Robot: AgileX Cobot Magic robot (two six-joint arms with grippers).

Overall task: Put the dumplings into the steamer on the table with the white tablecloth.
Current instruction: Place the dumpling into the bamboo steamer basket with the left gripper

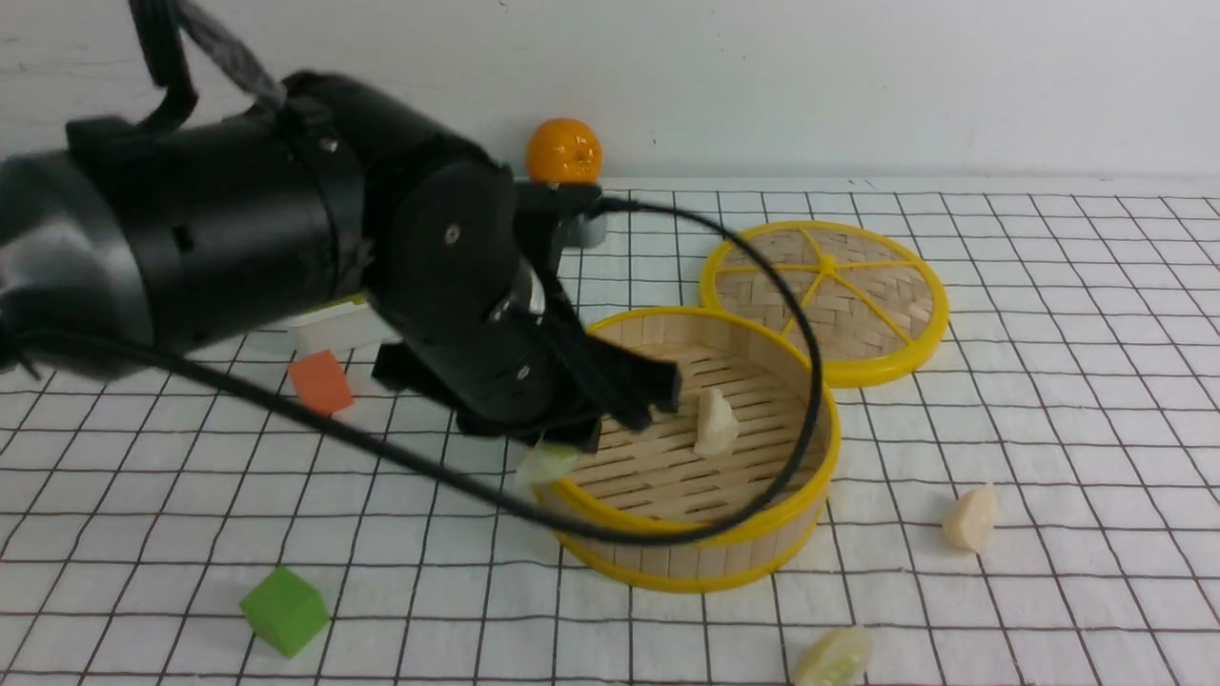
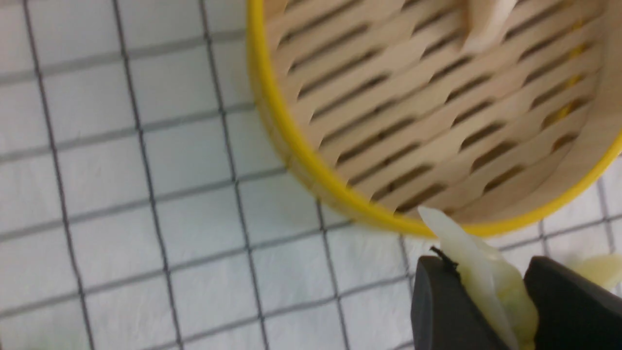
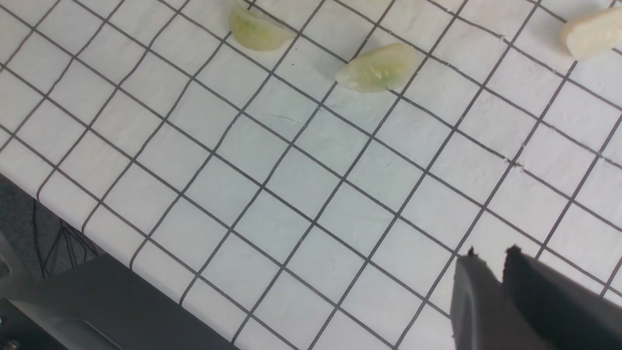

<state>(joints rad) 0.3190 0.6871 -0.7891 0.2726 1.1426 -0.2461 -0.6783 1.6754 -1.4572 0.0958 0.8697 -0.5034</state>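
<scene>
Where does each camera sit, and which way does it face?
Front view: between the arms, facing forward at the steamer; left arm shows.
Left wrist view: on left arm, looking down past the left hand pinching a greenish dumpling.
Right wrist view: on right arm, looking down at three dumplings; right hand shows.
Shared: front and left wrist see the steamer.

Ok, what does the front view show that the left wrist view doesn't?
Front only: woven lid, orange fruit, orange cube, green cube, plus a cream dumpling and a greenish dumpling loose on the tablecloth. Both: the left end effector visibly clamping the pale green dumpling, the tablecloth, the steamer, the white dumpling inside it.
</scene>
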